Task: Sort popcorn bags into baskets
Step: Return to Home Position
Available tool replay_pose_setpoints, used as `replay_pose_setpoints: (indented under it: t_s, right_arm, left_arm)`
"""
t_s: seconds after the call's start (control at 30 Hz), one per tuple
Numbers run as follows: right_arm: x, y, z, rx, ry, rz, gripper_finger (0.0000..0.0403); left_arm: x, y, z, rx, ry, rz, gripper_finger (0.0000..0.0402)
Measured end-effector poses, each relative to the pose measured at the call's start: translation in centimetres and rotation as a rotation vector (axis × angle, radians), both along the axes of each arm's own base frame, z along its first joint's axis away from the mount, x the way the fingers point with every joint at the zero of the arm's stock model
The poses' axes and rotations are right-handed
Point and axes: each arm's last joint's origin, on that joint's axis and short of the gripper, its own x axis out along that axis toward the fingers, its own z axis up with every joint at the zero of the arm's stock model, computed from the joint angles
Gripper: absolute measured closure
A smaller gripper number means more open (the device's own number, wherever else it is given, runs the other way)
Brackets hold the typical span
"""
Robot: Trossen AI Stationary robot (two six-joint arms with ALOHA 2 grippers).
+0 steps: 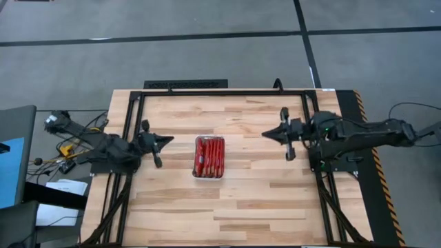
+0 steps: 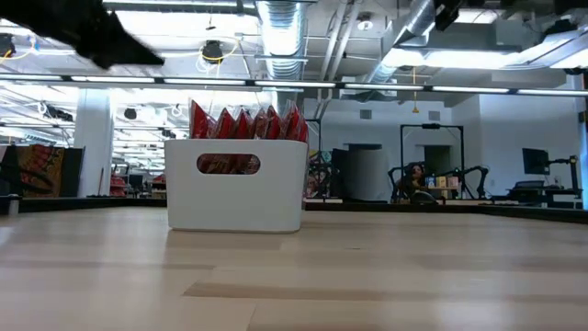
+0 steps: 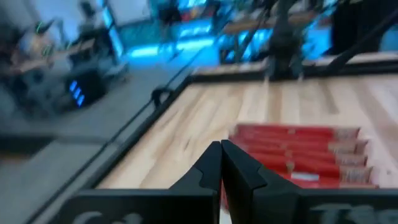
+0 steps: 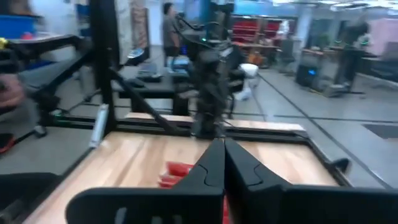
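You can check both tools in the wrist views, and both are empty. The left tool (image 1: 164, 140) has its two fingers (image 3: 208, 167) pressed together with nothing between them. The right tool (image 1: 267, 134) is the same, its fingers (image 4: 210, 167) closed tip to tip on nothing. The popcorn bags (image 1: 209, 156) stand on edge, packed side by side, inside the white bin (image 1: 209, 177). This bin sits on the worktop (image 1: 262, 200) directly in front of each tool, between the two tips, near both but touching neither. In the high view I find no red packet outside the bin.

So the sorting looks finished to me, and the danger is now in the return of the arms. The tips point at the bin from both sides. If an arm swings forward or goes low while it folds home, a tip can strike the wall of the bin (image 2: 239, 198). The bin looks light, and I think it would slide or tip over. In the low view the tops of the bags (image 2: 248, 122) rise above the rim and lean a little, so a low pass over the bin can catch one and pull it out. Please take each tool back and up, away from the bin, before any turning. The two tools also face each other, so do not let both move forward together.
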Motion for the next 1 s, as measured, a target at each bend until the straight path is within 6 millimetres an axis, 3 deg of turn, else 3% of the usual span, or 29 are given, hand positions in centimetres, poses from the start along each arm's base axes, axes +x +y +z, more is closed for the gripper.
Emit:
replay_pose_setpoints:
  t_s: [0.13, 0.27, 0.53, 0.7, 0.8, 1.0]
  right_arm:
    - [-0.1, -0.6, -1.1, 0.026, 0.083, -0.039, 0.0398]
    - [-0.1, -1.1, -3.8, 0.069, 0.075, -0.066, 0.0393]
    - [-2.5, -2.1, -7.4, 0.15, -0.058, -0.071, 0.0396]
    - [-3.6, -2.7, -9.1, 0.164, -0.091, -0.099, 0.0398]
    - [-3.9, -2.9, -9.7, 0.176, -0.124, -0.065, 0.0397]
    - [-4.3, -3.3, -11.3, 0.181, -0.125, -0.027, 0.0398]
  left_arm:
    - [-0.7, 1.5, -1.0, 0.031, -0.041, -0.05, 0.0401]
    - [-1.5, 2.4, -2.9, 0.028, -0.051, -0.074, 0.0401]
    - [-3.7, 3.2, -4.0, 0.03, -0.092, -0.089, 0.0401]
    - [-3.4, 3.2, -4.5, 0.02, -0.058, -0.11, 0.0401]
    - [-3.2, 3.4, -5.8, -0.005, -0.036, -0.102, 0.0401]
    - [-2.6, 3.7, -7.1, -0.007, -0.104, -0.118, 0.0401]
